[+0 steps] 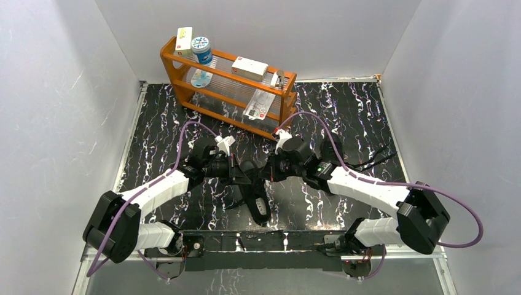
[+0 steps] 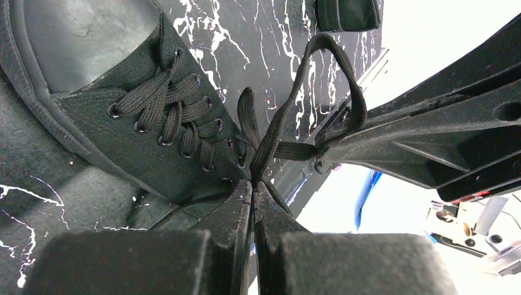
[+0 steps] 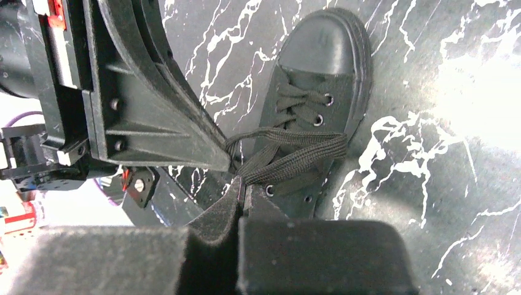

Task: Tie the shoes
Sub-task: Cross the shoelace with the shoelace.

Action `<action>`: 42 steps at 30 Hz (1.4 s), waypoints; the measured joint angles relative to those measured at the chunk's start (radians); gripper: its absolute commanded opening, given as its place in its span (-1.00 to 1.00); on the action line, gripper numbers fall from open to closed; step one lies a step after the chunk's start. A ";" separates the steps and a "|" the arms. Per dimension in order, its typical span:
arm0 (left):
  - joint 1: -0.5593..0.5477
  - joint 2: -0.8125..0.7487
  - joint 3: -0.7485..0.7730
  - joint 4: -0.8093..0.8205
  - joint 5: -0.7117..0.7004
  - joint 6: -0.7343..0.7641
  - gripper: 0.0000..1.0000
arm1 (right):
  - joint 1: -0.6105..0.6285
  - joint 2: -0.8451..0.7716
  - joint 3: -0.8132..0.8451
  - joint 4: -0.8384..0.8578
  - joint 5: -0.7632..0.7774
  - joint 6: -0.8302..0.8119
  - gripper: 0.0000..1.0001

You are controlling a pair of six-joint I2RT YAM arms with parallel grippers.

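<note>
One black sneaker point(image 1: 259, 206) lies mid-table between the arms, toe toward the back. It shows in the left wrist view point(image 2: 123, 92) and the right wrist view point(image 3: 316, 92). My left gripper point(image 1: 246, 175) is shut on a black lace point(image 2: 264, 141) just above the shoe's top eyelets. My right gripper point(image 1: 265, 174) is shut on the other lace point(image 3: 289, 163), and a lace loop point(image 2: 335, 74) hangs round its fingers point(image 2: 430, 129). The two grippers almost touch over the shoe's opening. The second sneaker is mostly hidden behind the right arm; its loose laces point(image 1: 376, 157) trail to the right.
A wooden two-tier rack point(image 1: 184, 92) stands at the back, holding small boxes and a blue round tin point(image 1: 201, 49). White walls enclose the black marbled table point(image 1: 356, 117) on three sides. The arm bases sit at the near edge.
</note>
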 measured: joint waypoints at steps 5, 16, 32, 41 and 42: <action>0.000 0.000 0.000 -0.006 0.000 -0.001 -1.00 | 0.000 0.045 0.017 0.005 0.044 -0.078 -1.00; 0.000 0.000 0.000 -0.005 0.001 -0.004 -1.00 | 0.037 0.051 0.018 -0.021 0.102 -0.237 -1.00; 0.004 0.058 0.003 0.018 0.111 -0.032 -0.74 | 0.113 0.054 -0.064 0.103 0.230 -0.308 -1.00; 0.083 0.091 0.117 -0.102 0.161 0.055 -0.23 | 0.114 0.039 -0.100 0.133 0.251 -0.280 -1.00; 0.091 0.091 0.133 -0.125 0.156 0.069 -0.23 | 0.114 0.036 -0.105 0.134 0.252 -0.278 -1.00</action>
